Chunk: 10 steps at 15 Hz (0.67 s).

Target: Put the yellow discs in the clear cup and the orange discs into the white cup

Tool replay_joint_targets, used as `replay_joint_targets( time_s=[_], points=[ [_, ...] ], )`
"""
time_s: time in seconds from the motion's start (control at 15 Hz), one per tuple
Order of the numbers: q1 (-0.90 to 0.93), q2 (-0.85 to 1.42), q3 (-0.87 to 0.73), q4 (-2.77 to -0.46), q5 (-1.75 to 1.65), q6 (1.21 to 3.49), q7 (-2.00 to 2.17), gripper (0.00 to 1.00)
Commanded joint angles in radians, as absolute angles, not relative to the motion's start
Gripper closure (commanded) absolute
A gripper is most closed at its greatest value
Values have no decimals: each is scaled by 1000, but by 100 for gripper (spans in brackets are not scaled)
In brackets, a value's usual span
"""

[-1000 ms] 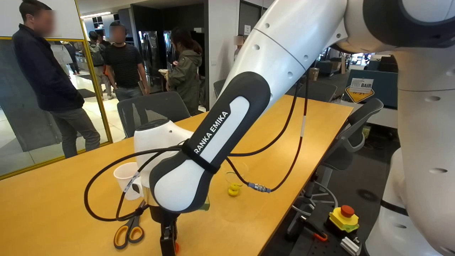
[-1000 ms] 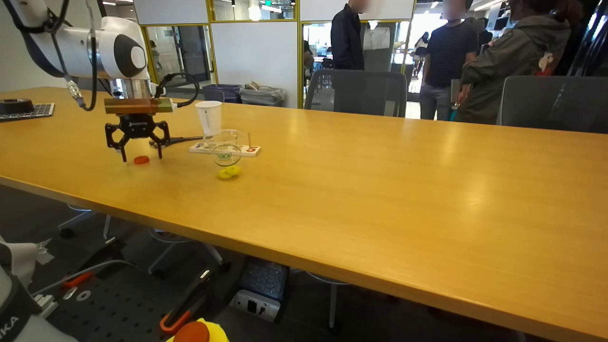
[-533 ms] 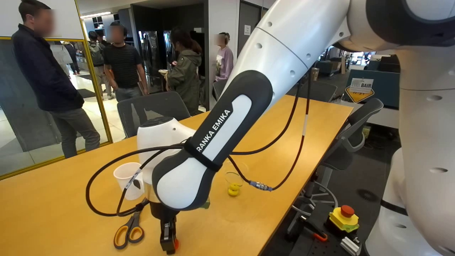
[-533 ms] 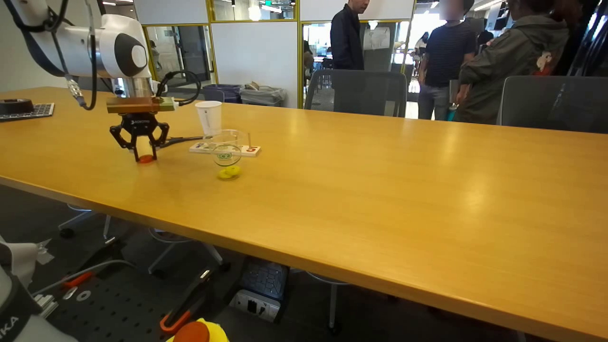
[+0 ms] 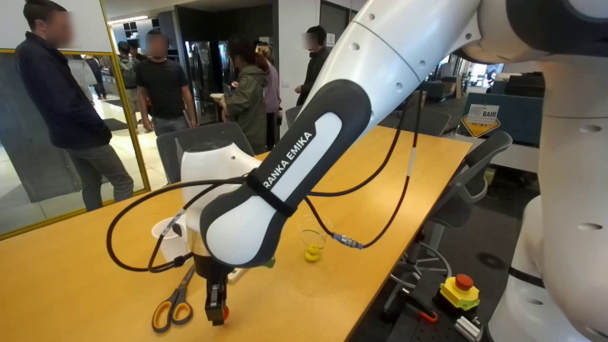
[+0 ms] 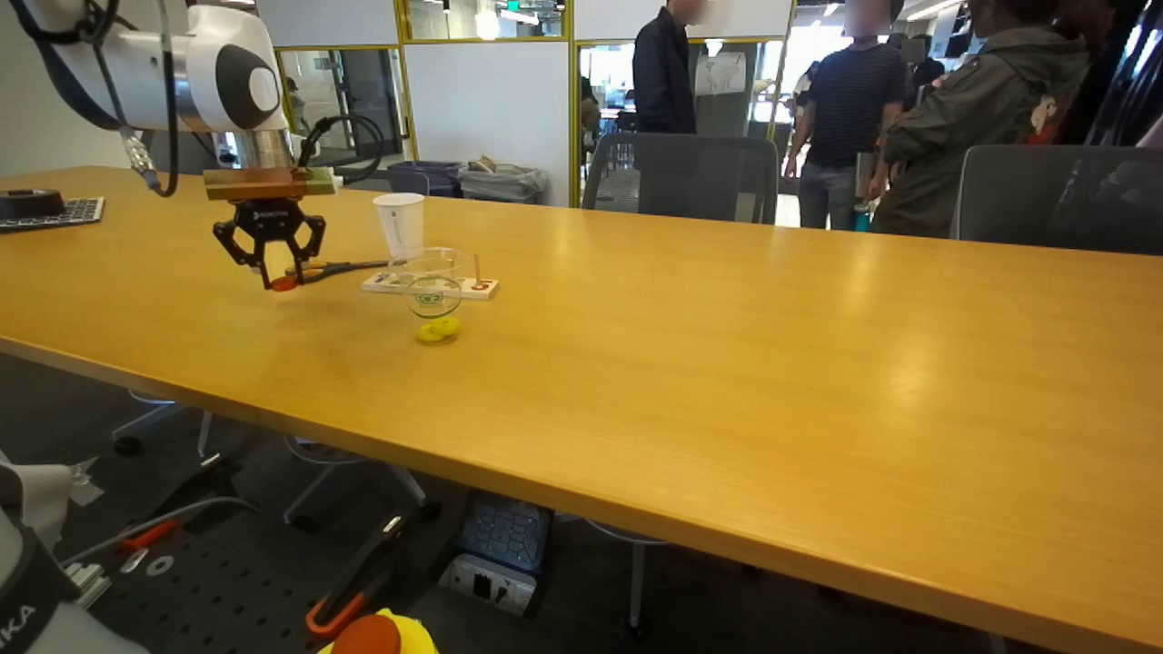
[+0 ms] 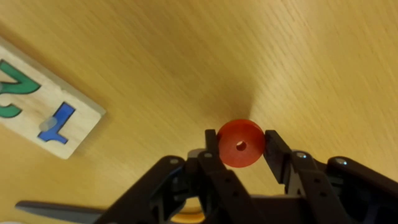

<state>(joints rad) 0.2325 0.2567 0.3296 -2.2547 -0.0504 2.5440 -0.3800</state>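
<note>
Several people stand beyond a long wooden table. We see the robot's white arm slope down over the tabletop in an exterior view, its gripper pointing straight down. Its two fingers press against opposite edges of one orange disc, gripping it just above the wood. Dark scissors with orange-lined handles lie near the gripper, and so does a pale strip bearing blue and green numerals. We find the white cup standing upright, and yellow discs at the base of the clear cup. One second ago, the fingers stood wide on either side of the orange disc, which lay flat on the table. Now we see them drawn together on it, and it has risen off the surface. Both cups and the yellow discs have stayed where they were.
</note>
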Motion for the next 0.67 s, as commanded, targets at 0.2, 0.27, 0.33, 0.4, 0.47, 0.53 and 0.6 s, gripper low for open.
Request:
replay_joint_targets(
  time_s=[0.2,0.27,0.33,0.4,0.47,0.53,0.6],
  points=[
    [220,192,321,-2118,-39,2492,-423,82],
    [214,200,318,-2090,-35,2493,-442,82],
    [214,211,313,-2061,-41,2496,-445,82],
    [210,224,309,-2030,-42,2502,-459,82],
    [208,238,302,-2002,-48,2509,-466,82],
    [204,252,297,-1971,-52,2512,-476,83],
    [204,266,291,-1947,-61,2516,-478,83]
  ],
)
